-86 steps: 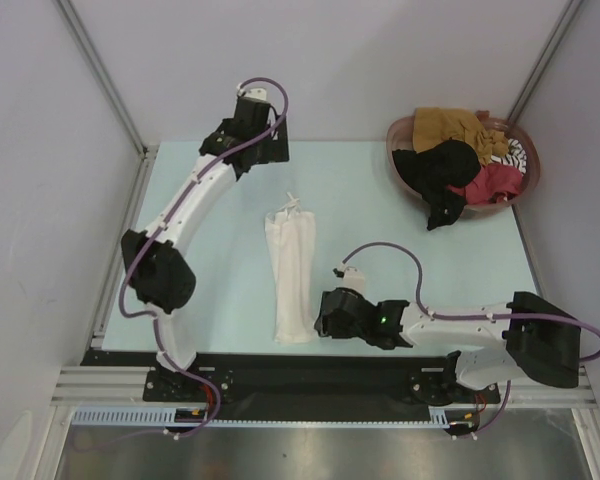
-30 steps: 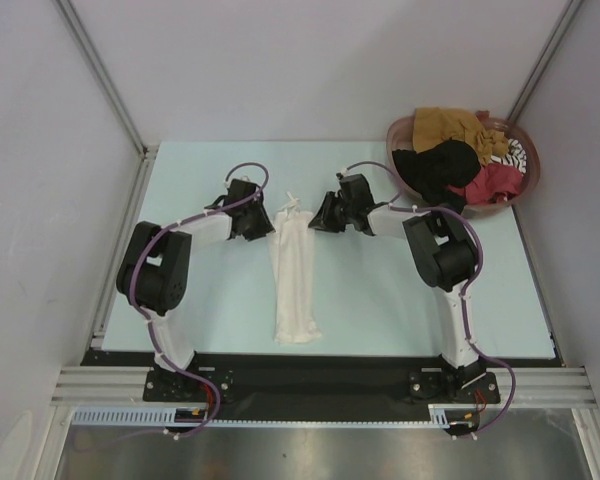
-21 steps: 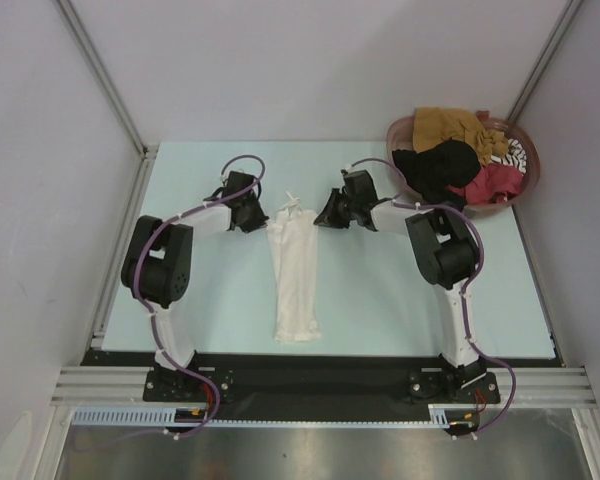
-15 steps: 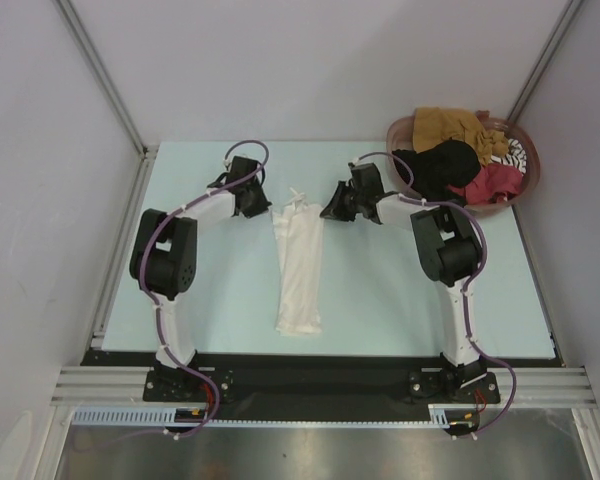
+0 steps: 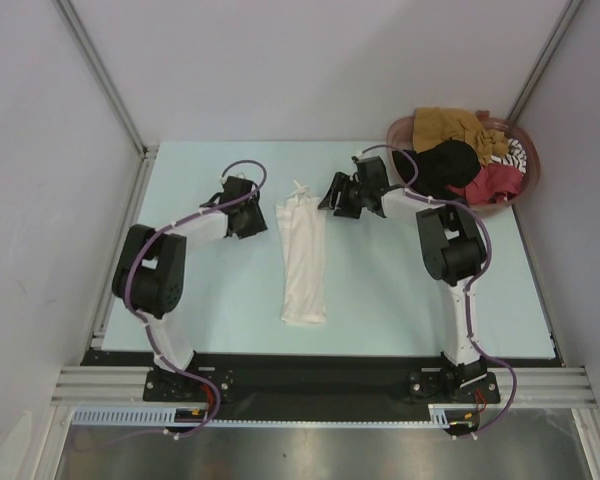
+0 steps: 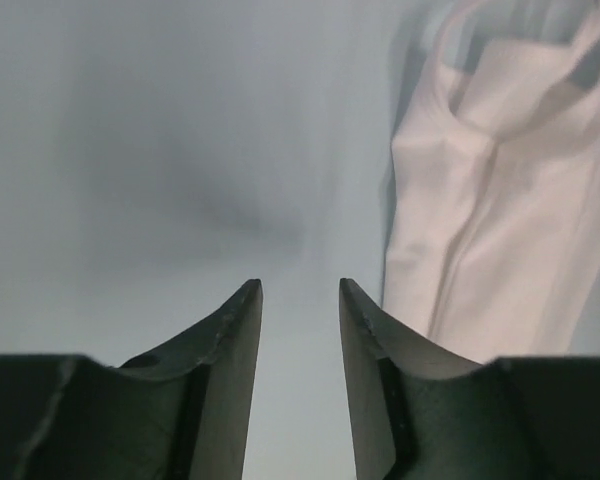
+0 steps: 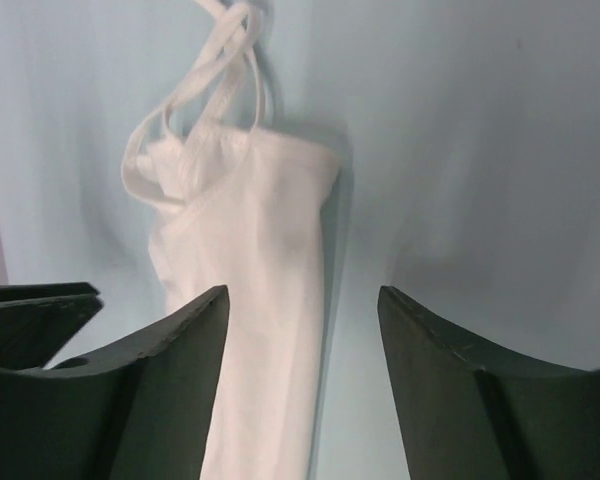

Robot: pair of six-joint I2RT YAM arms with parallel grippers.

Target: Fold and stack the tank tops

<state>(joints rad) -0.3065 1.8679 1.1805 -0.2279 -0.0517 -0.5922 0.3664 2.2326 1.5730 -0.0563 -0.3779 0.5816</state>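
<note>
A white tank top (image 5: pixel 303 260) lies on the pale table as a long narrow strip, its straps (image 5: pixel 300 190) at the far end. Just left of the strap end, my left gripper (image 5: pixel 262 222) is open over bare table, with the cloth (image 6: pixel 500 230) to the right of its fingers (image 6: pixel 296 290). Just right of the strap end, my right gripper (image 5: pixel 330 198) stands open. In its own view the top (image 7: pixel 250 250) lies under and ahead of the wide jaws (image 7: pixel 302 295), ungripped. Mustard (image 5: pixel 448 124), black (image 5: pixel 442 165), red (image 5: pixel 495 183) and striped (image 5: pixel 517 152) tank tops fill the basket.
The round reddish-brown basket (image 5: pixel 398 135) sits at the far right corner, close behind my right arm. Metal frame posts (image 5: pixel 100 70) and grey walls border the table on the left, the far side and the right. A black rail (image 5: pixel 310 375) runs along the near edge.
The white tank top has slid a little toward the far edge. Both grippers are still close to its strap end, and both now stand open.
</note>
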